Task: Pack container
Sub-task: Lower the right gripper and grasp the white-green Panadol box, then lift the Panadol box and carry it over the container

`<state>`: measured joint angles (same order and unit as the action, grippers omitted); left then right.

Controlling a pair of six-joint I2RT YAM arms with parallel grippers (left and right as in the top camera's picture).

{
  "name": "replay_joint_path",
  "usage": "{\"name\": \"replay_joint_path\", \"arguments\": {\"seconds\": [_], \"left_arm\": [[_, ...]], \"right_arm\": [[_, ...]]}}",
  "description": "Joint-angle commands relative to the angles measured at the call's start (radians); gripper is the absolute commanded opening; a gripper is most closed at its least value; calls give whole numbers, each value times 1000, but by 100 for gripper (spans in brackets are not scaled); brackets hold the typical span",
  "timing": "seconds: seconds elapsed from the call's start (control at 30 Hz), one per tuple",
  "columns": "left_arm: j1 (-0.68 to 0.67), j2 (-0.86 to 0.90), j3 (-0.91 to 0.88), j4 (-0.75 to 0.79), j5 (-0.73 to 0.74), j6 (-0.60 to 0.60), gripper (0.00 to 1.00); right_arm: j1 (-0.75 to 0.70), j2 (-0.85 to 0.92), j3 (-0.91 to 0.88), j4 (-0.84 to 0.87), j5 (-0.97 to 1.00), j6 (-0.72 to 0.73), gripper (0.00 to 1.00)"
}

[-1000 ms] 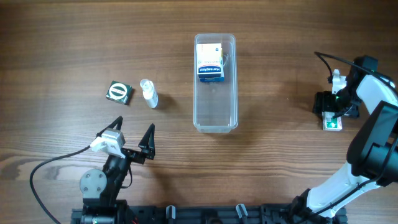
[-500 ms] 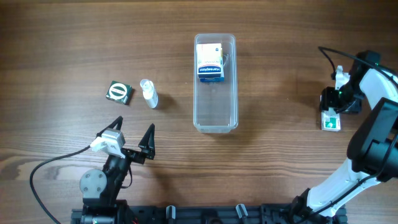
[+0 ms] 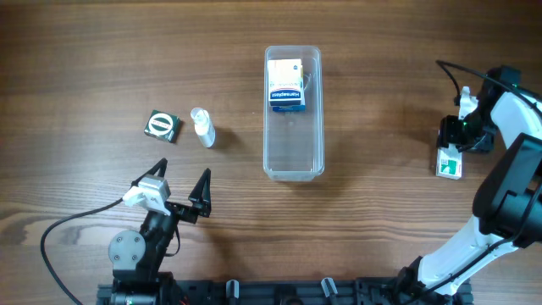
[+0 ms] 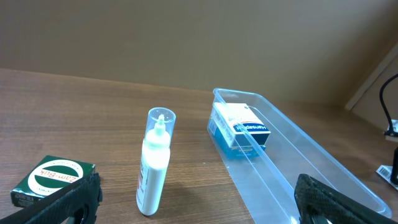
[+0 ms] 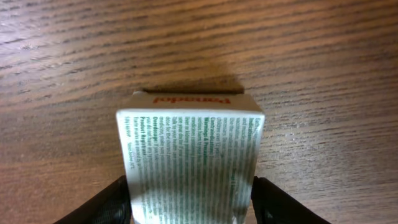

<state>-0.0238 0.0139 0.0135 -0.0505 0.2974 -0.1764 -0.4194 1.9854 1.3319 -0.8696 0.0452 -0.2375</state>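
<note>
The clear container (image 3: 293, 148) lies lengthwise at the table's middle, with a blue and white box (image 3: 286, 84) at its far end. It also shows in the left wrist view (image 4: 298, 168), with the blue box (image 4: 239, 127) inside. My right gripper (image 3: 451, 149) is at the far right, with its fingers against both sides of a white box with green print (image 3: 450, 163). In the right wrist view the box (image 5: 189, 155) fills the gap of the gripper (image 5: 189, 204). My left gripper (image 3: 182, 196) is open and empty near the front left, also seen in its own view (image 4: 196, 208).
A dark green box (image 3: 162, 125) and a small white bottle (image 3: 202, 127) lie left of the container. In the left wrist view the bottle (image 4: 154, 165) and green box (image 4: 53, 177) are just ahead of the open fingers. A black cable (image 3: 76, 222) trails at the front left.
My right gripper has shifted slightly toward the far side and the white box has moved and tilted with it. The left arm has not moved.
</note>
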Motion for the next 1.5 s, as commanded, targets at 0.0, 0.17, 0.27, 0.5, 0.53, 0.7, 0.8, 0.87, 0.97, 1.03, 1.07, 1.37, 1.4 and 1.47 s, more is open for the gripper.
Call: {"name": "replay_joint_path", "arguments": {"seconds": [0.0,0.17,0.27,0.5,0.53,0.7,0.8,0.87,0.97,1.03,1.07,1.37,1.4,1.47], "left_arm": [[7,-6,-8,2,-3,16,100],[7,-6,-8,2,-3,16,100],[7,-6,-8,2,-3,16,100],[7,-6,-8,2,-3,16,100],[7,-6,-8,2,-3,16,100],[7,-6,-8,2,-3,16,100],[7,-6,-8,2,-3,16,100],[7,-6,-8,2,-3,16,100],[7,-6,-8,2,-3,16,100],[7,-6,-8,2,-3,16,100],[7,-6,-8,2,-3,16,100],[7,-6,-8,2,-3,16,100],[7,-6,-8,2,-3,16,99],[7,-6,-8,2,-3,16,100]], "right_arm": [[3,-29,-43,25,10,35,63],[3,-29,-63,44,10,38,61],[3,-29,-64,47,10,39,51],[3,-29,-38,43,6,58,49],[5,-30,-22,31,6,62,47],[41,-55,58,-24,-14,64,47],[93,-94,110,-43,-75,65,47],[146,-122,167,-71,-110,72,47],[257,-158,304,-138,-165,126,46],[340,-169,399,-166,-190,182,45],[382,-170,441,-172,-189,217,44],[768,-128,541,21,-56,383,44],[782,-121,541,34,-49,400,44],[808,-91,541,71,-45,430,44]]}}
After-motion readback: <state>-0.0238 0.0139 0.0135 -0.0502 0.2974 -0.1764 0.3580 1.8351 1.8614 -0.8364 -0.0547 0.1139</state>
